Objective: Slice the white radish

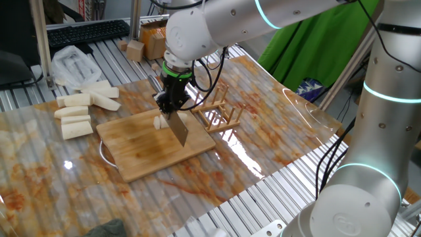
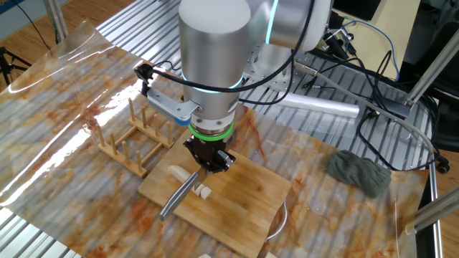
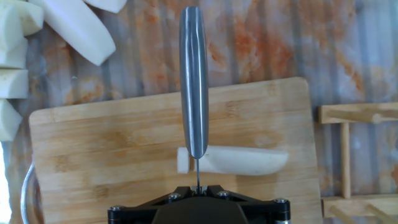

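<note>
The white radish [image 3: 239, 160] lies on its side on the wooden cutting board [image 1: 154, 146], and there's a thin slice already parted from its blunt end, sitting just beside it. Size order now: the counter [image 1: 263, 141] spreads wide under a clear, orange-stained plastic sheet. On it, the board sits near the middle, with a wooden peg rack [image 2: 135, 137] just beside it. Off past the board's far side, a cluster of thicker white radish sticks [image 1: 82, 108] rests on the sheet, a translucent plastic bag [image 1: 74, 64] behind them. Over by the other edge there's a grey cloth [image 2: 361, 172]. Above the board, the end effector [image 2: 209, 162] points straight down, fingers clamped tight on the blade of a knife [image 1: 179, 129]. In the hand view the steel blade runs straight across the radish, right at the gap between chunk and slice.
</note>
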`<state>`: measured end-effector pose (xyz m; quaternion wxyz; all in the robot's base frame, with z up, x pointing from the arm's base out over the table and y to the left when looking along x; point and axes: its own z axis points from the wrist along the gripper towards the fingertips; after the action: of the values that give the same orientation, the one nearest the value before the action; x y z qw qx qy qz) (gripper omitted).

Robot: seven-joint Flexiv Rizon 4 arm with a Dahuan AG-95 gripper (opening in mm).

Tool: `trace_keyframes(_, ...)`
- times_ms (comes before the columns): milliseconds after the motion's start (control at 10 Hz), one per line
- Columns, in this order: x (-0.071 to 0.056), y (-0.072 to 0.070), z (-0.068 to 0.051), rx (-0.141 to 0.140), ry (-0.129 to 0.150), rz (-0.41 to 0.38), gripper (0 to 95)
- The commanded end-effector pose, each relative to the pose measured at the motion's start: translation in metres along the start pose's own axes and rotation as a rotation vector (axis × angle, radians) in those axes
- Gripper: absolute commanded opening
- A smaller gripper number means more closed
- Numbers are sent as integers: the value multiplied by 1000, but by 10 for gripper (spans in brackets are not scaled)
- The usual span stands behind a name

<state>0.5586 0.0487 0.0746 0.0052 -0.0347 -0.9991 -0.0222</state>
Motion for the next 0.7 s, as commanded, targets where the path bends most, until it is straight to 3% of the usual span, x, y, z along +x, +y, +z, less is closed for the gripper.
trace_keyframes(100, -3, -1, -1, 0, 5, -1, 0)
trace_keyframes(700, -5, -3, 0, 1, 8, -3, 0)
